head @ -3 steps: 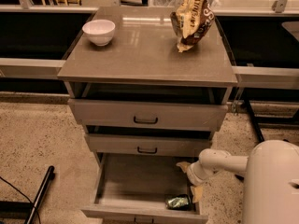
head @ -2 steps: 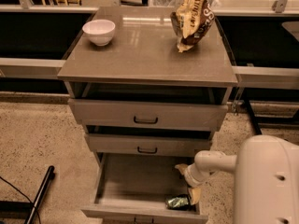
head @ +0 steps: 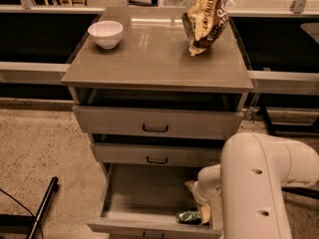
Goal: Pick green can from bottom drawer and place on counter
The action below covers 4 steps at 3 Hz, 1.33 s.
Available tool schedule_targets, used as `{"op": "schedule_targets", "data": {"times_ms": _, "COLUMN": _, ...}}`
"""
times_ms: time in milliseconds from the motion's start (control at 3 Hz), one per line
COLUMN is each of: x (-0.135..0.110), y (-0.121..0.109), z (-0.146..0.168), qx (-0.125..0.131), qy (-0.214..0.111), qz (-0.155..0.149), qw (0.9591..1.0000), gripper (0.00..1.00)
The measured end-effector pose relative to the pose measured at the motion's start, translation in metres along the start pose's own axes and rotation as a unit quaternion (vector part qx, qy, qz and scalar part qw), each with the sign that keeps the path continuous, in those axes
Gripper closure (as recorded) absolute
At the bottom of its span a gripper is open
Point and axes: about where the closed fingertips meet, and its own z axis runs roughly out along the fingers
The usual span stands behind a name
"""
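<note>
The bottom drawer point(head: 144, 198) is pulled open below two shallower drawers. The green can point(head: 188, 216) lies on its side in the drawer's front right corner. My gripper point(head: 200, 204) reaches down into the drawer on the right, directly above and right of the can, close to it. The white arm point(head: 259, 183) fills the lower right and hides part of the drawer's right side. The counter point(head: 154, 54) is the grey-brown top of the cabinet.
A white bowl point(head: 105, 34) stands at the counter's back left. A yellow-and-brown chip bag point(head: 204, 18) stands at its back right. A black pole point(head: 42, 208) lies on the speckled floor at the lower left. Long shelves run behind the cabinet.
The arm has swung further in, and its white housing now covers more of the lower right. The gripper has shifted slightly left and lower towards the can. The can has not moved.
</note>
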Motion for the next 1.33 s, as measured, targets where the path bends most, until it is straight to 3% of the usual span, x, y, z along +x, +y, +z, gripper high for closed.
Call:
{"op": "schedule_targets", "data": {"times_ms": 333, "x": 0.001, "y": 0.003, "z": 0.009, "qx": 0.004, "qy": -0.009, "qz": 0.004, "qw": 0.9999, "gripper": 0.08}}
{"op": "schedule_targets", "data": {"times_ms": 667, "x": 0.009, "y": -0.001, "z": 0.005, "qx": 0.024, "qy": -0.019, "qz": -0.007, "qw": 0.9995, "gripper": 0.24}}
{"op": "schedule_targets", "data": {"times_ms": 1000, "x": 0.016, "y": 0.000, "z": 0.006, "qx": 0.027, "qy": -0.022, "qz": -0.005, "qw": 0.9994, "gripper": 0.24}}
{"op": "schedule_targets", "data": {"times_ms": 1333, "x": 0.024, "y": 0.007, "z": 0.016, "qx": 0.013, "qy": -0.020, "qz": 0.003, "qw": 0.9997, "gripper": 0.25}}
